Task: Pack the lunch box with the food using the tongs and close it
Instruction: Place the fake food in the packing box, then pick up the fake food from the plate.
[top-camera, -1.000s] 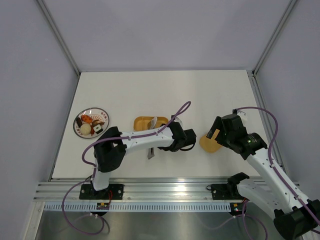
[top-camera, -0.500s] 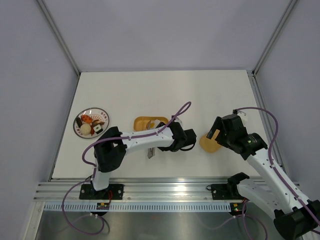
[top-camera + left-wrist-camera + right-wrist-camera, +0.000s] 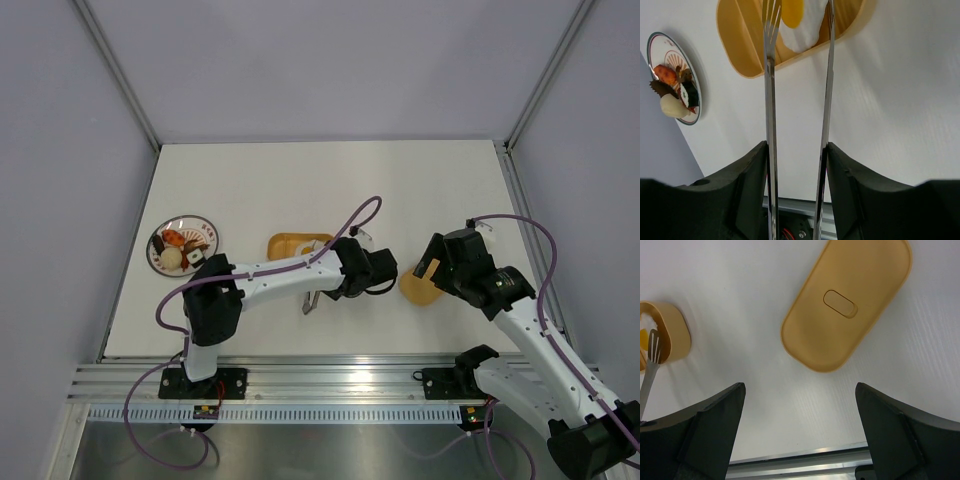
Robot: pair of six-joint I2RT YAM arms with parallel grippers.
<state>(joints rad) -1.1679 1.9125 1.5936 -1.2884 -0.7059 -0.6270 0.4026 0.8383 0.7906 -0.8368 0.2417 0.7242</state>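
Gripping the tongs (image 3: 771, 125) from outside, the left gripper (image 3: 797, 147) presses its black fingers (image 3: 752, 200) against the two silver arms, which stand parted between them. The tong tips reach over the open lunch box (image 3: 737, 47), one on each side of a fried egg (image 3: 802, 25) that lies inside the tub. Whether the tips touch the egg cannot be told.

Apart from the egg, the part of the tub that shows holds nothing else. The rest of the food (image 3: 674, 92) sits on a round white plate (image 3: 657, 42) with a patterned rim: an orange-red piece, a dark brown one, a whitish lump and a black-wrapped roll, crowded together.

From above, the plate (image 3: 200, 228) lies close to the table's left edge, with the lunch box (image 3: 285, 243) near it toward the middle, partly under the left arm.

The right gripper (image 3: 800, 387) hangs spread wide and grasps nothing. The flat lid (image 3: 847, 305) lies on the table beyond its fingertips, apart from the tub, and its oval recess faces up.

Broad white table (image 3: 330, 180) runs from the box and lid to the far wall. A strip of it also separates them from the aluminium rail (image 3: 330, 375) at the near edge. Between tub and lid there is a gap of bare surface.
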